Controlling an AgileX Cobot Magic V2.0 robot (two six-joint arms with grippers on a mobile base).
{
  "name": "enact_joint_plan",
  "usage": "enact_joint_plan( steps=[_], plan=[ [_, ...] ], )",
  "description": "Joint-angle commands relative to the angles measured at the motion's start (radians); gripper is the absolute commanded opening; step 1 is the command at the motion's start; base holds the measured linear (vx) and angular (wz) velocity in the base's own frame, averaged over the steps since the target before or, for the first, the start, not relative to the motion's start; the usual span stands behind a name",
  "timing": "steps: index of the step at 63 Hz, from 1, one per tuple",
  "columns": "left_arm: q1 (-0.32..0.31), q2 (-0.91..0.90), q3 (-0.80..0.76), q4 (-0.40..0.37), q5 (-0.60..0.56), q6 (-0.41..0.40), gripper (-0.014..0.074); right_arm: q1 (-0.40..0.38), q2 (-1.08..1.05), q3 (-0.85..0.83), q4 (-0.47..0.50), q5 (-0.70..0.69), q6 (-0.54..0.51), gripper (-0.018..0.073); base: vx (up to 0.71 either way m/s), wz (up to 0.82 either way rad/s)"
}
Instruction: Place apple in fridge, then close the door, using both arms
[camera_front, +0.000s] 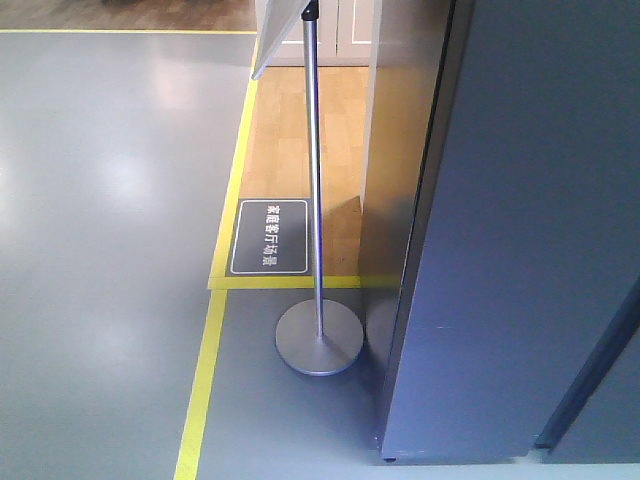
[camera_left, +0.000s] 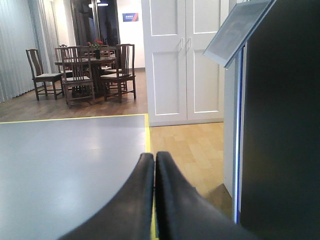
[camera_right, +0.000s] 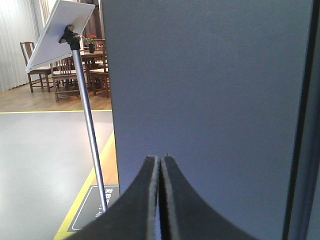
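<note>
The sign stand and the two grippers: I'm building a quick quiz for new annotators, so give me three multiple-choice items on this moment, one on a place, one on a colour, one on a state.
1. Where does the sign stand's round base sit?
A. on the grey floor, just left of the dark fridge
B. on the wooden floor by the white doors
C. on top of the black floor plate

2. What colour is the tape line on the floor?
A. red
B. yellow
C. blue

3. How do the fingers of the left gripper and right gripper stand?
A. both wide open
B. both closed, holding nothing
C. one clamped on an apple

Answers: 1 A, the front view shows the disc on grey floor beside the fridge; 2 B, the stripe is yellow; 3 B, each wrist view shows fingers pressed together, empty.
</note>
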Motion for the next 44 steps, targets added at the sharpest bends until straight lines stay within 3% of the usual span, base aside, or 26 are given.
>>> enact_joint_plan(
  steps=[1, 44],
  plan=[
    [0.001, -0.015, 0.021, 0.0, -0.075, -0.01, -0.0006, -0.006, -0.019, 0.017, -0.003, -0.08, -0.015, -0.0003, 0.0, 0.0],
    [0.001, -0.015, 0.021, 0.0, -0.075, -0.01, -0.0006, -0.007, -0.018, 0.016, 0.002, -0.081, -0.014, -0.0003, 0.0, 0.0]
  ],
)
